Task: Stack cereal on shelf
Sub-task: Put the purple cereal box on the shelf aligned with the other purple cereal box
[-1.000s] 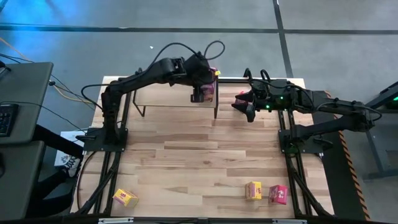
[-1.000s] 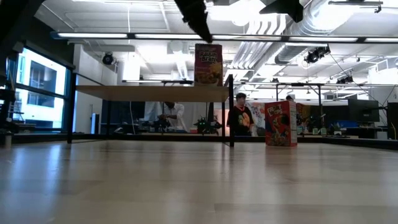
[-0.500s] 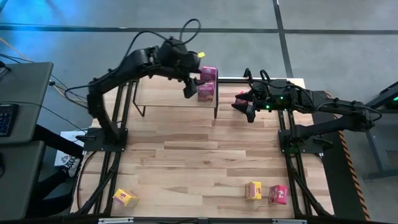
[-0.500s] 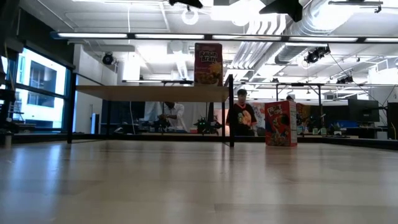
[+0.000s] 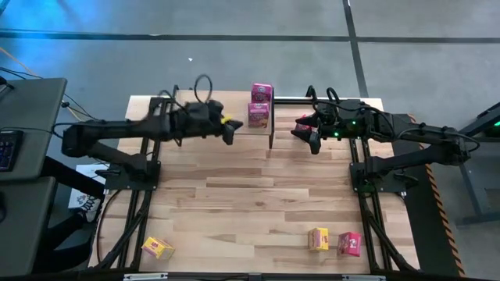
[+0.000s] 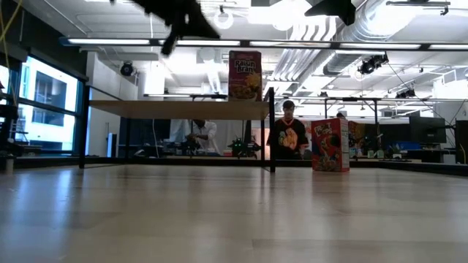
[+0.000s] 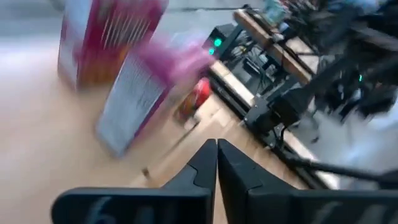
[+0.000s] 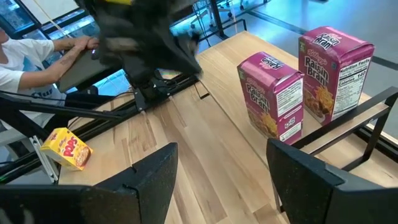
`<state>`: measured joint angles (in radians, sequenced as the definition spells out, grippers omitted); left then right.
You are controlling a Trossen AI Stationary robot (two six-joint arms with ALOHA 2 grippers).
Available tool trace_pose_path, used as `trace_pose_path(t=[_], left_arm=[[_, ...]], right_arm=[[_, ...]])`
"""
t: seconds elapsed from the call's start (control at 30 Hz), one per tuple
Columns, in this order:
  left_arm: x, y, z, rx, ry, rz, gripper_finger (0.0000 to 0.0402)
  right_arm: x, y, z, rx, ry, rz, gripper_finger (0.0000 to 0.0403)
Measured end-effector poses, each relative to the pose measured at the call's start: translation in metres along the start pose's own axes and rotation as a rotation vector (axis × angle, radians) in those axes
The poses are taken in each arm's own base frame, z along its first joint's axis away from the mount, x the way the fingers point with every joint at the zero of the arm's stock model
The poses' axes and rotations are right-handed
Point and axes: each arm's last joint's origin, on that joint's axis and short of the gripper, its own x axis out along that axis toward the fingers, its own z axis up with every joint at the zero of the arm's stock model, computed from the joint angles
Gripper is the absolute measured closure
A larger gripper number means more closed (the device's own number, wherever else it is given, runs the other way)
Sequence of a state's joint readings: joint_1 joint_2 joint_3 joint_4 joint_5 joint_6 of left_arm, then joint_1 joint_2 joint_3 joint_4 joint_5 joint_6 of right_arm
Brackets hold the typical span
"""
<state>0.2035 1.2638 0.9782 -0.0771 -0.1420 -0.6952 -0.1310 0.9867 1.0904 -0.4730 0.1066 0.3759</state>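
shelf: pale wood plank, matt, on thin black metal legs | table: light wood boards, smooth with a faint sheen | boxes on the shelf: printed cardboard, slightly glossy (pink) | right gripper fingers: dark matt plastic

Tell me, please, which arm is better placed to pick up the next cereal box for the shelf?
Right. The right gripper is open and hovers next to the cereal box standing off the end of the shelf; the left gripper is shut and farther away, over the shelf.
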Motion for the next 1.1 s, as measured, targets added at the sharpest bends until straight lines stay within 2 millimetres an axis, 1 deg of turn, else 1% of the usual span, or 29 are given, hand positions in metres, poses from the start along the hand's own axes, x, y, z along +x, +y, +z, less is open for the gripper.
trace_pose_path(t=[0.1, 0.2, 0.37, 0.47, 0.7, 0.9, 1.1], left_arm=[[0.016, 0.007, -0.015, -0.141, -0.013, -0.04, 0.04], [0.03, 0.013, -0.025, -0.204, 0.015, -0.004, 0.0401], [0.043, 0.016, -0.026, -0.224, -0.047, 0.015, 0.0401], [0.05, 0.022, -0.028, -0.233, -0.043, 0.043, 0.0401], [0.061, 0.031, -0.031, -0.255, -0.052, 0.081, 0.0401], [0.069, 0.034, -0.032, -0.278, -0.078, 0.076, 0.0401], [0.069, 0.034, -0.031, -0.288, -0.088, 0.073, 0.0401]], right_arm=[[0.0, 0.0, 0.0, 0.0, 0.0, 0.0, 0.0162], [0.0, 0.0, 0.0, 0.0, 0.0, 0.0, 0.0162], [0.0, 0.0, 0.0, 0.0, -0.001, -0.002, 0.0162], [0.0, -0.001, 0.0, 0.001, -0.009, -0.024, 0.0162], [0.0, -0.001, 0.001, 0.008, -0.019, -0.047, 0.0162], [0.0, -0.001, 0.001, 0.008, -0.019, -0.046, 0.0162], [0.0, -0.001, 0.001, 0.008, -0.02, -0.046, 0.0162]])
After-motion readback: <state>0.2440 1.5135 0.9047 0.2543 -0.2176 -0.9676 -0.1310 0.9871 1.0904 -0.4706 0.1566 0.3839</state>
